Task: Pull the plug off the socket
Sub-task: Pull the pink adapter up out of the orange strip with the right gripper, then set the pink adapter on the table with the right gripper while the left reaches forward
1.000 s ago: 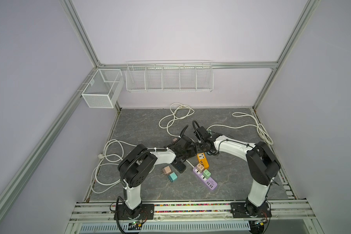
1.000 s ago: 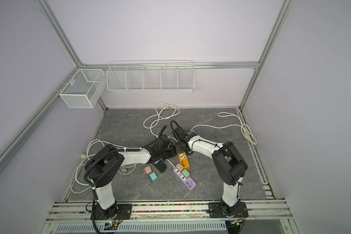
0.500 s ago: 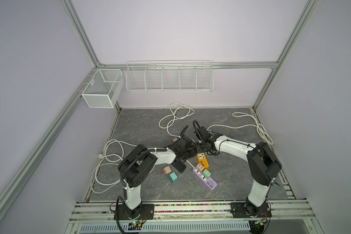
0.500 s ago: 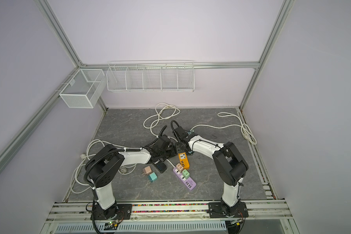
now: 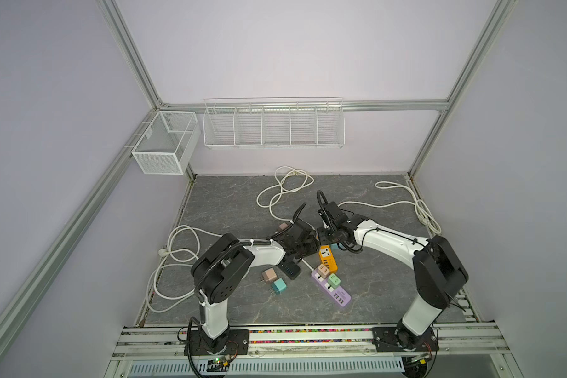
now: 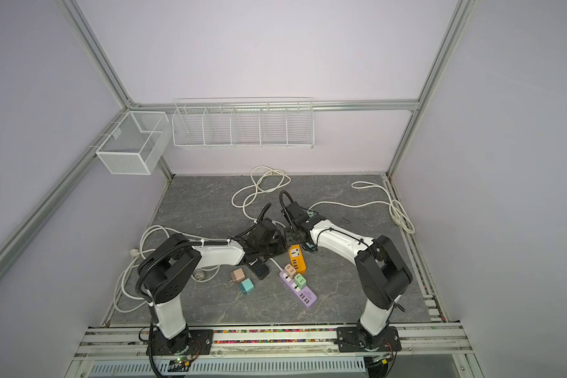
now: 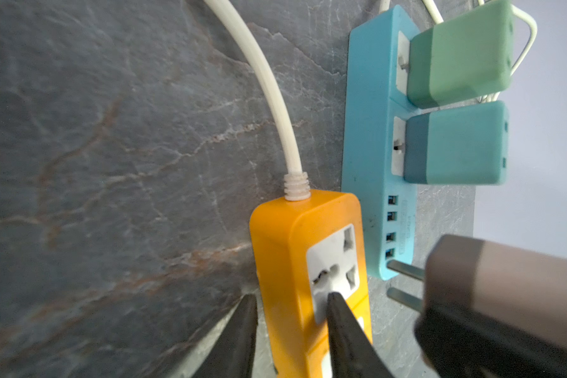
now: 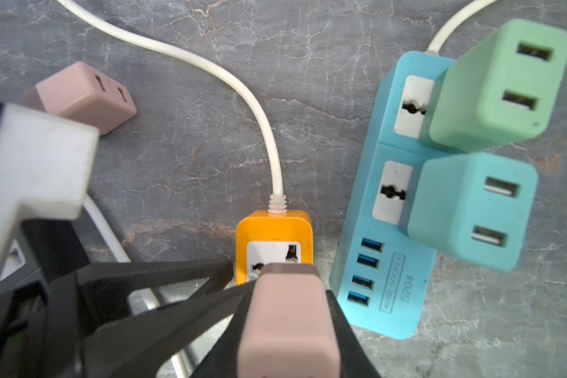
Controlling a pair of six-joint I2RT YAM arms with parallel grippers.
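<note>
Left arm [image 5: 262, 257] and right arm [image 5: 385, 240]: white links joined by bulky black housings. Ribbed black cables [image 5: 318, 199] arc behind left gripper [image 7: 292, 299] and right gripper [image 8: 287, 284].

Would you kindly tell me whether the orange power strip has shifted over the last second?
No. In a top view the orange power strip lies where it did, just behind the purple power strip, with no visible shift.

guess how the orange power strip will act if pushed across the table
The orange power strip likely slides flat rather than tipping: it lies low and boxy. Its hard shell looks rigid and light. Its curved white cord may drag or swing it.
</note>
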